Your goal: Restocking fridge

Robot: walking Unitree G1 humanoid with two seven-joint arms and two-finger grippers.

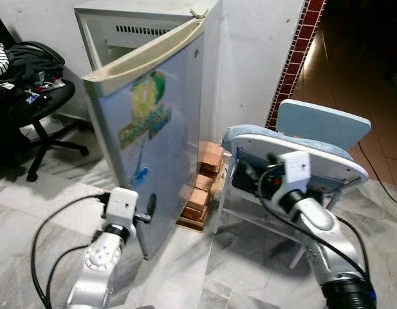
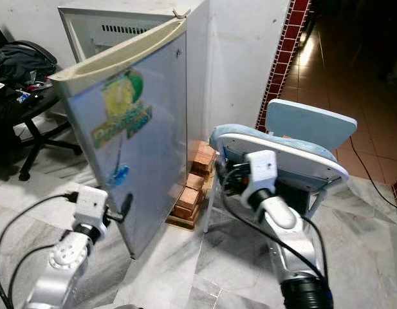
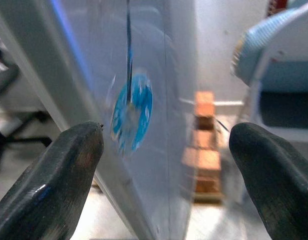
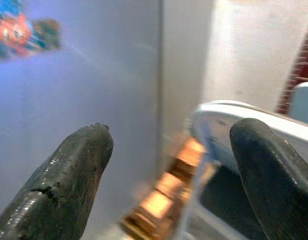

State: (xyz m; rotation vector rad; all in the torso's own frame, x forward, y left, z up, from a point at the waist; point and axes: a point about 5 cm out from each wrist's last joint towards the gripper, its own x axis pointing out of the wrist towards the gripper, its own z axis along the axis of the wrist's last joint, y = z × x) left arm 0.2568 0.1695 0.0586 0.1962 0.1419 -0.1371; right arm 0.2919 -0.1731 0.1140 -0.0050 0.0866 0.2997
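A: How far along is the restocking?

B: Late, I'd judge. The fridge (image 1: 153, 122) stands at twelve o'clock, its door (image 1: 143, 148) swung partly open, and no goods show anywhere.

A: And the hands?

B: The left hand (image 1: 148, 214), at seven o'clock, is spread open against the door's lower edge, grasping nothing. The right hand (image 4: 168, 175), at four o'clock beside the chair (image 1: 314, 154), is open and empty too.

A: The count?

B: One fridge, one office chair (image 1: 31, 96) at ten o'clock, one brick stack (image 1: 201, 187), one pale blue chair.
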